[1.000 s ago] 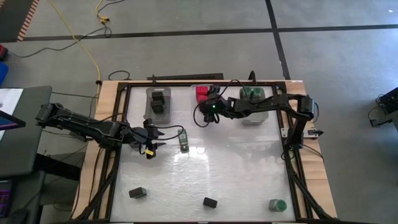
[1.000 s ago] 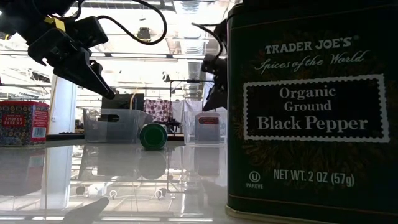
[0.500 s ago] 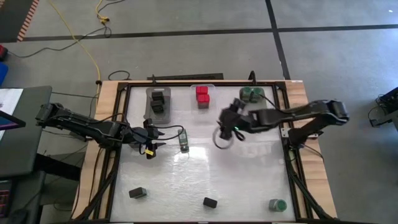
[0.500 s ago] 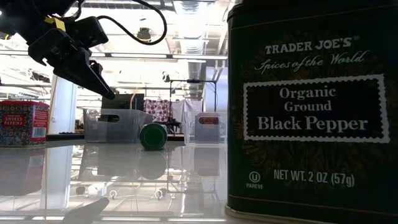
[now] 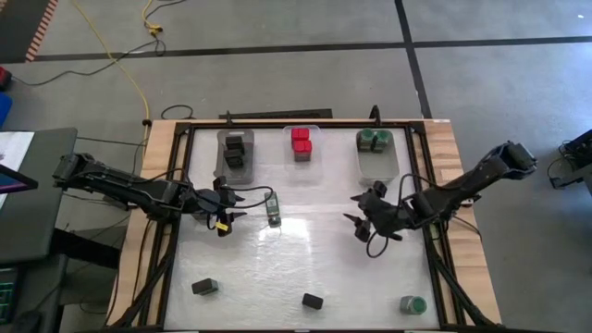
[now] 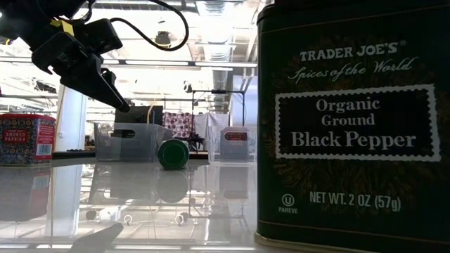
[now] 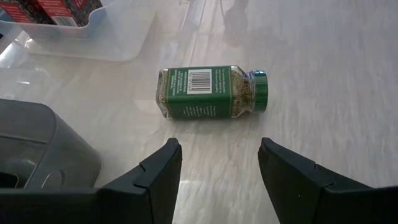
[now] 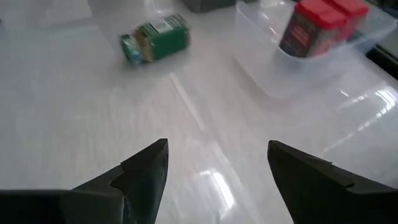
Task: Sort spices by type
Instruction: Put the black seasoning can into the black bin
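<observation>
While poised just short of a green-lidded jar (image 7: 211, 93) lying on its side, left gripper (image 7: 217, 163) parted, empty; right gripper (image 5: 356, 220) likewise spread, holding nothing.

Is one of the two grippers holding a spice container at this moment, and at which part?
Nothing is held. The left gripper has open jaws just short of the lying green-lidded jar. The right gripper is open over bare table.
</observation>
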